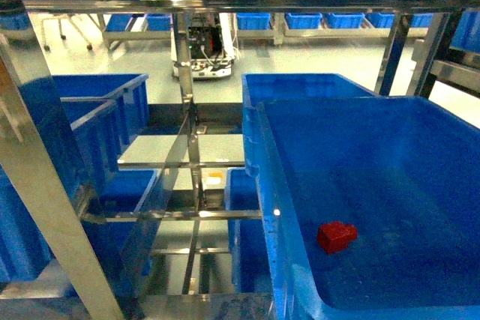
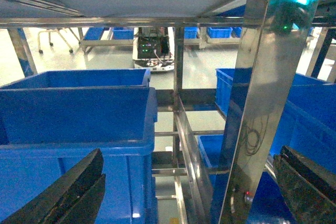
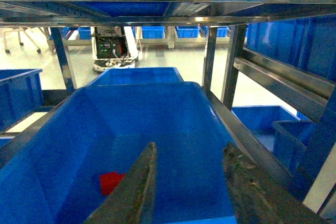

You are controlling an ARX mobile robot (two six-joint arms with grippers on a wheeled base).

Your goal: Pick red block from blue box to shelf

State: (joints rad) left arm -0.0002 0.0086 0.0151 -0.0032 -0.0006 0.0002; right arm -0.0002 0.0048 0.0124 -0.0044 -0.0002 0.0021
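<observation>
Right pincer (image 3: pixel 189 182) hangs released above the blue box (image 3: pixel 157 103), its two fingers spread; the red block (image 3: pixel 111 182) lies on the box floor to its lower left. Shifting left and descending straight should let it straddle the block. Left pincer (image 2: pixel 189 192) waits released beside the shelf (image 2: pixel 260 103).

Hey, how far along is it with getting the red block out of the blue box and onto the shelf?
Early stage. Nothing is moved yet: the red block lies on the floor of the blue box, ungrasped. In hand: the right end effector hangs open above the box, block to its lower left. The left end effector is open, off by a neighbouring crate. Left: grasp, lift, place on the shelf.
</observation>
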